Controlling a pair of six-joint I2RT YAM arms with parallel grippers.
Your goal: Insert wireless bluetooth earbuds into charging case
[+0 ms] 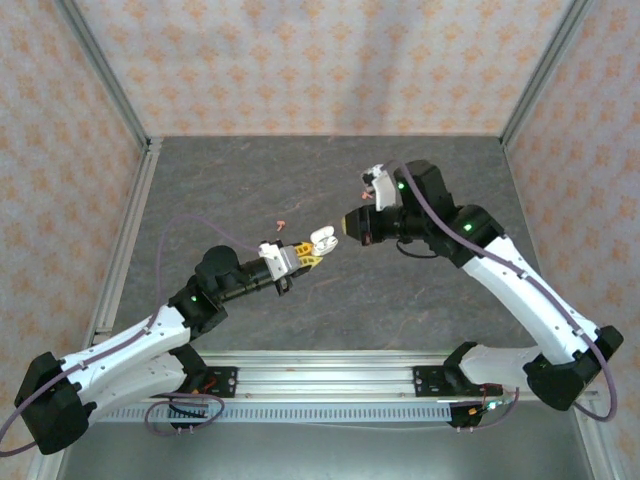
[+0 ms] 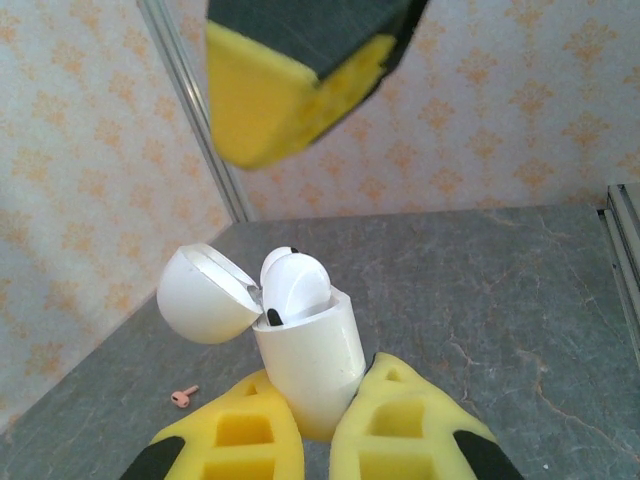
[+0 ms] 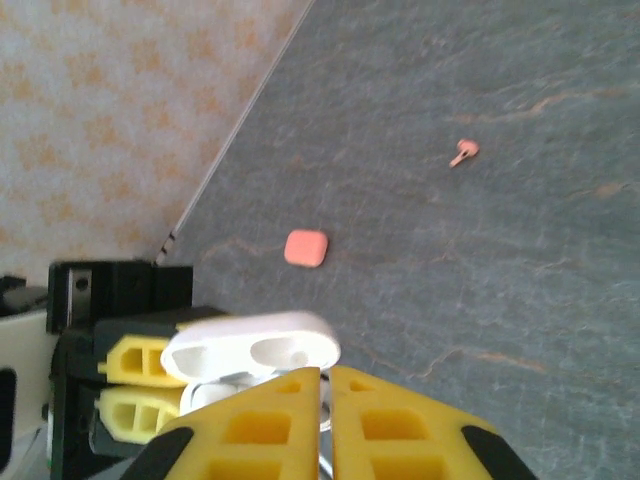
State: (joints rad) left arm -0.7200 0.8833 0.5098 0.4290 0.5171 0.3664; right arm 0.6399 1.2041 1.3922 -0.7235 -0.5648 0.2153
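Clamping white case point(image 2: 312, 365) in left gripper point(image 2: 318, 410), lid hanging open, white earbuds point(image 2: 295, 285) sitting high in their wells. Hovering right gripper point(image 3: 324, 378) just above, fingers nearly together, contents unclear. Risking off-axis push: jamming earbud crooked or knocking lid shut.

Over the middle of the table point(image 1: 200, 180) the left gripper point(image 1: 311, 257) reaches in from the left with the case point(image 1: 322, 240) between its fingers. The right gripper point(image 1: 346, 225) comes from the right, its tips just beside the case's top. In the left wrist view the lid point(image 2: 205, 295) hangs to the case's left and two earbuds sit in the case. A loose earbud point(image 1: 280, 223) lies on the table behind and left of the case, apart from it. In the right wrist view a second case point(image 3: 306, 248) lies on the table beyond the held one, the loose earbud farther off to its right.
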